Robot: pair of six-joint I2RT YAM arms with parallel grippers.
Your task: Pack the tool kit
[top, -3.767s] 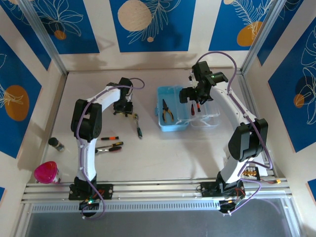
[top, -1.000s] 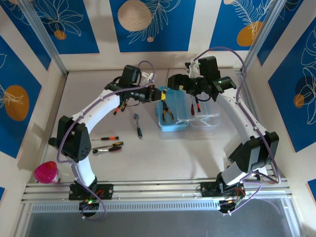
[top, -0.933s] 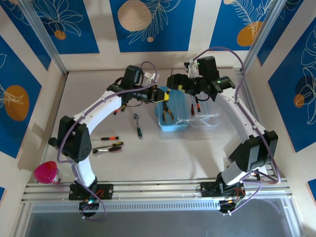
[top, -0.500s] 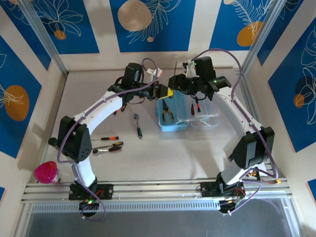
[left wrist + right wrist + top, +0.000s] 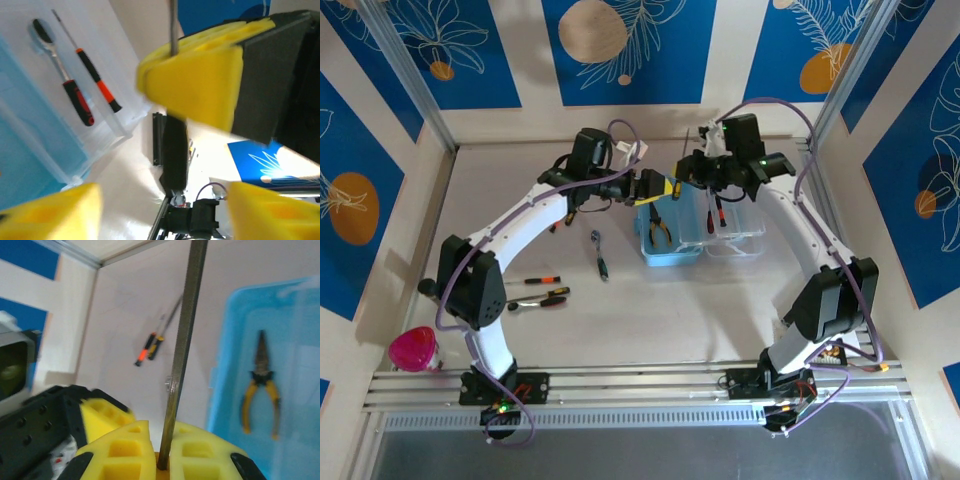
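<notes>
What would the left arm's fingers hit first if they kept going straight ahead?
Probably the right gripper, clamped on a thin metal tool just ahead of the left gripper's open fingers; exact depth is unclear.

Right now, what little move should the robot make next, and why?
Probably the right arm should carry the thin metal tool over the clear tray right of the blue case and lower it in. The right fingers are shut on its shaft, the left fingers stand open and clear of it, and the tray, with a screwdriver inside, lies open close by.
</notes>
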